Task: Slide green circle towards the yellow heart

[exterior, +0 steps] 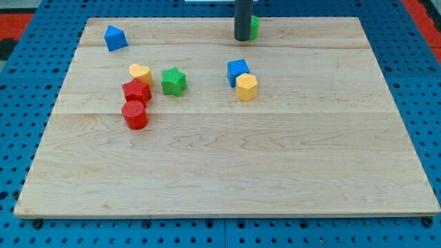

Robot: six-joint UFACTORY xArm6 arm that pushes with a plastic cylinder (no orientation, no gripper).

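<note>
The green circle [254, 26] sits near the view's top edge of the wooden board, mostly hidden behind my rod. My tip [242, 38] rests on the board touching the circle's left side. The yellow heart [140, 72] lies at the view's left centre, far to the lower left of the tip, touching a red block [136, 90] just below it.
A green star [173, 81] lies right of the yellow heart. A red cylinder [135, 115] sits below the red block. A blue cube [238, 70] touches a yellow hexagon [246, 87] at centre. A blue block [115, 37] lies top left. The board's top edge [310, 18] runs close behind the tip.
</note>
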